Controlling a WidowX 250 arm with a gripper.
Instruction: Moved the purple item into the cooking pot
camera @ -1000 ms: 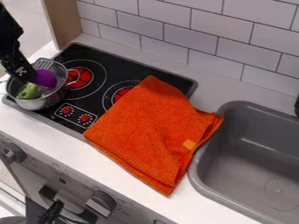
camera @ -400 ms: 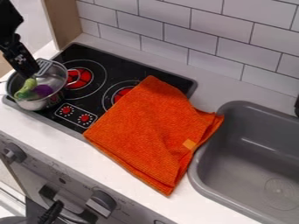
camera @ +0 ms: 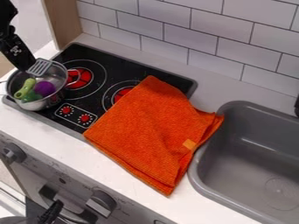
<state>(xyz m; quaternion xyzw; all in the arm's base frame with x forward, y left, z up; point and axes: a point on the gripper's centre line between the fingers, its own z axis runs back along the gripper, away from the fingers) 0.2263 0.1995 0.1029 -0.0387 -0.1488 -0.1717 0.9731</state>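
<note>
The black gripper (camera: 21, 61) hangs at the upper left, its lower end over the back rim of the metal cooking pot (camera: 36, 104). Inside the pot lies the purple item (camera: 44, 88), toward the right of the pot's floor and apart from the gripper. A darker green part (camera: 29, 97) sits at its lower left. Beside it is a light green object (camera: 24, 88). A grey slotted utensil head (camera: 39, 67) rests at the pot's back rim, close by the gripper's lower end.
Under the pot is a black stovetop (camera: 93, 52) with red burners. An orange cloth (camera: 152, 131) covers its right part and the counter (camera: 70, 151). To the right is a grey sink (camera: 257, 162), and a tiled wall (camera: 192, 39) runs along the back.
The purple item, earlier higher up beside the gripper, has dropped onto the pot's floor. My gripper has risen out of the pot, and the light green object has shifted slightly.
</note>
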